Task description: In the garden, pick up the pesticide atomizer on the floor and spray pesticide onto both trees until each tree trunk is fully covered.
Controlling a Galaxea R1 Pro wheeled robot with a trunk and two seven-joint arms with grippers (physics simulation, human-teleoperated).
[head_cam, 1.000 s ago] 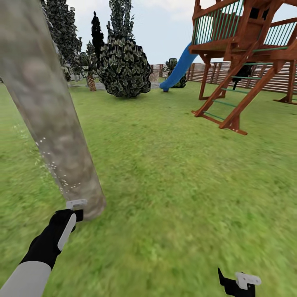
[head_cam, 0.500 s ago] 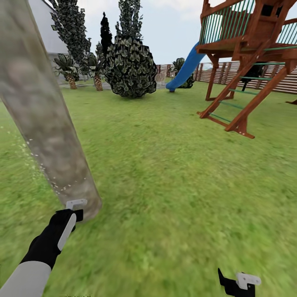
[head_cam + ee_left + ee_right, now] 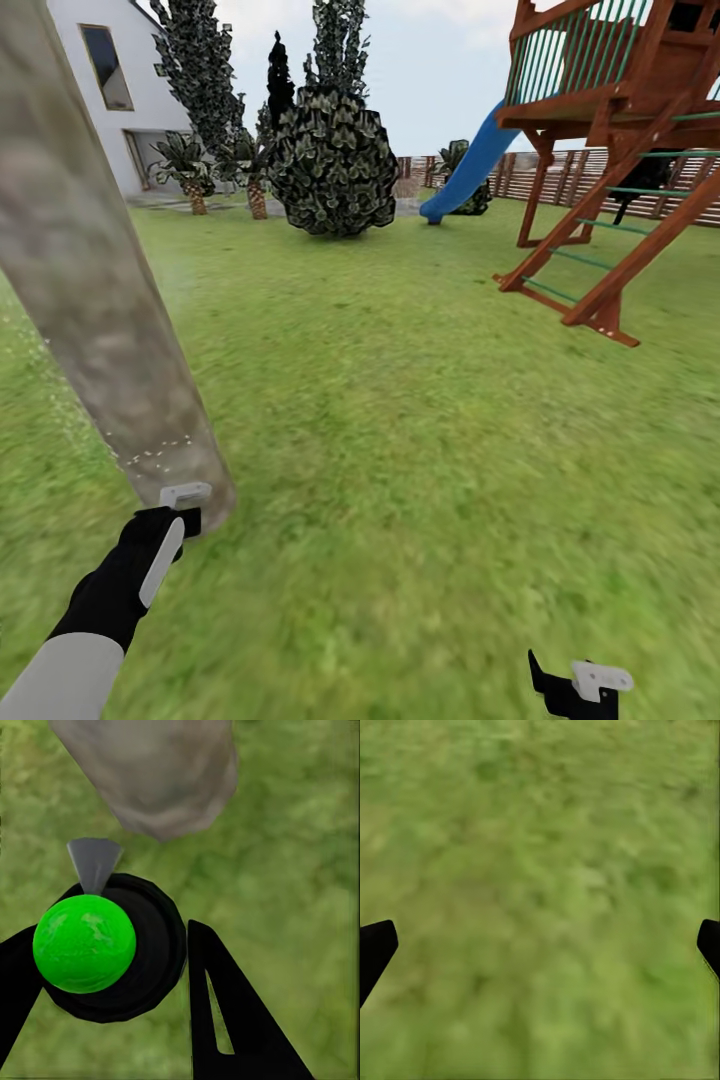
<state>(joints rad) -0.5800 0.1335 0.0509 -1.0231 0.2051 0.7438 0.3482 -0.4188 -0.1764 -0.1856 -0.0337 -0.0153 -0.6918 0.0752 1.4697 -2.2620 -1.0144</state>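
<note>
Leaning out of frame, 1 tree trunk (image 3: 95,300) hides its crown above the lawn (image 3: 420,430).
The left gripper (image 3: 112,975), low beside the trunk's base, clamps 1 green-topped atomizer (image 3: 84,943); the right gripper (image 3: 540,945) hangs spread over grass, 2 fingertips visible.

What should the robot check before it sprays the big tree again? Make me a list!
1. Sprayer held: ok. The left gripper is shut on the black atomizer with the round green top.
2. Nozzle aim: ok. Its grey cone nozzle points at the thick mottled grey-brown tree trunk.
3. Trunk covered: cannot tell. White droplets dot only a low band and the edge.
4. Right gripper: ok. It is open and empty over the green lawn.
5. Wooden play tower with the blue slide: ok, far from both arms.
</note>
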